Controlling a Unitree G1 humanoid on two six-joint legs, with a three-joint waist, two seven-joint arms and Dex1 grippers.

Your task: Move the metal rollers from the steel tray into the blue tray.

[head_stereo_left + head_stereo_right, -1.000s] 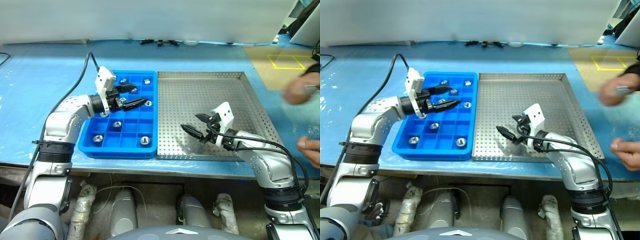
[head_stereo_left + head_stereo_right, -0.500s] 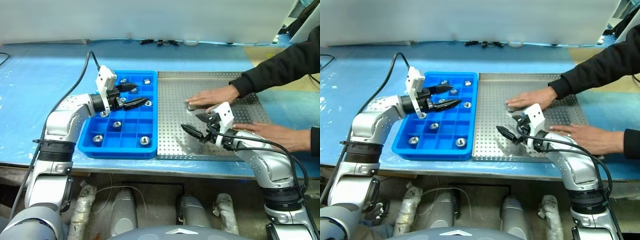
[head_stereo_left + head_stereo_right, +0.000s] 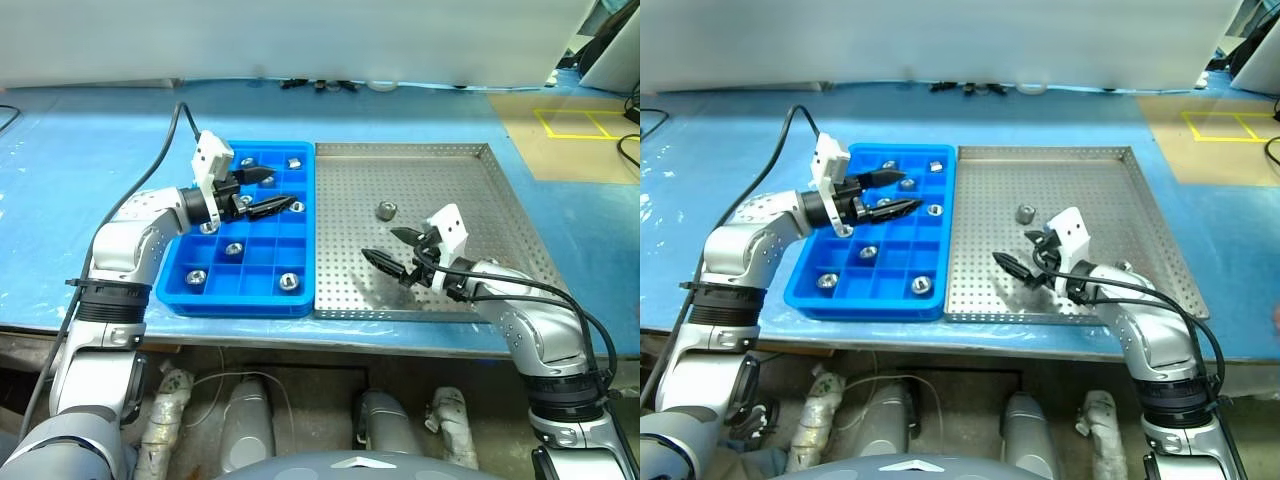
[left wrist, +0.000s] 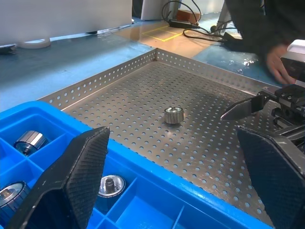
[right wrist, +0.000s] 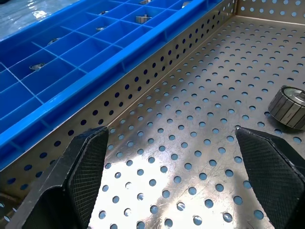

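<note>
Nearest the robot, the right gripper point(image 3: 392, 250) is held low over the near part of the steel tray point(image 3: 500, 215), its jaws spread wide and empty. It is angled toward the blue tray point(image 3: 301, 222), so the open perforated floor lies ahead of it; this pose is judged a ready stance for a pick.

A little farther out, one metal roller point(image 3: 386, 210) stands upright on the steel tray, just beyond the right gripper and apart from it. As far as can be seen, it is one of two pieces left to move.

The left gripper point(image 3: 273, 191) is held level over the blue tray, which lies rim to rim with the steel tray on the blue-covered bench point(image 3: 60, 190). Its jaws are likewise wide apart with nothing between them. Several rollers sit singly in the compartments, so they are kept from knocking together.
</note>
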